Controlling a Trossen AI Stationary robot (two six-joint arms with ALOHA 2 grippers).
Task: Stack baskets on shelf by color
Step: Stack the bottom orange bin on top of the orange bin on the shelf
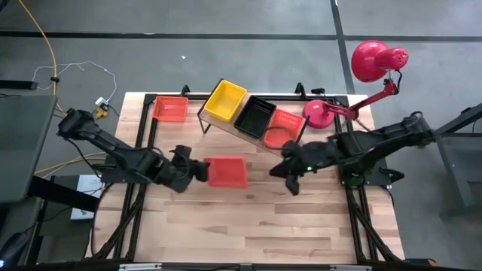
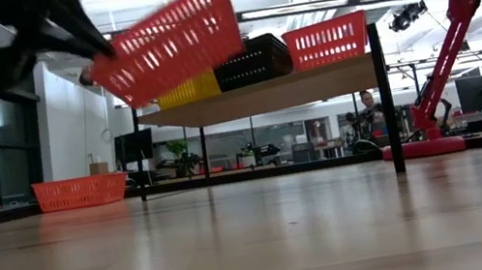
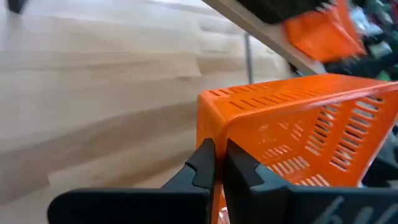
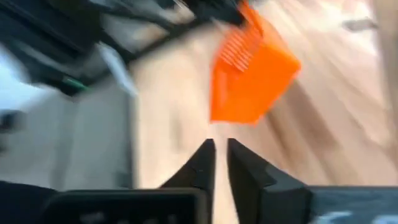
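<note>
An orange-red basket [image 1: 227,172] hangs in the air over the middle of the table, with my left gripper [image 1: 200,170] shut on its left end. The low view shows this basket [image 2: 171,39] tilted, its far end higher. The shelf [image 2: 259,95] at the back carries a yellow basket [image 1: 226,100], a black basket [image 1: 255,117] and an orange-red basket [image 1: 283,128] side by side. Another orange-red basket [image 1: 171,109] rests on the table at the far left. My right gripper [image 1: 291,179] hovers just right of the held basket, holding nothing, with a narrow gap between its fingers [image 4: 205,163]. My left gripper pinches the basket's end wall [image 3: 219,138] between its two fingers [image 3: 202,167], close to a corner. The fingers come from the table's left, slanting downward. The basket is lifted clear of the table and tilted, its free end raised toward the shelf.
A red desk lamp [image 1: 369,62] stands on its round base [image 1: 319,113] at the shelf's right end, its arm reaching over the table's right rear corner. Bare plank table [image 1: 256,226] lies in front of both arms.
</note>
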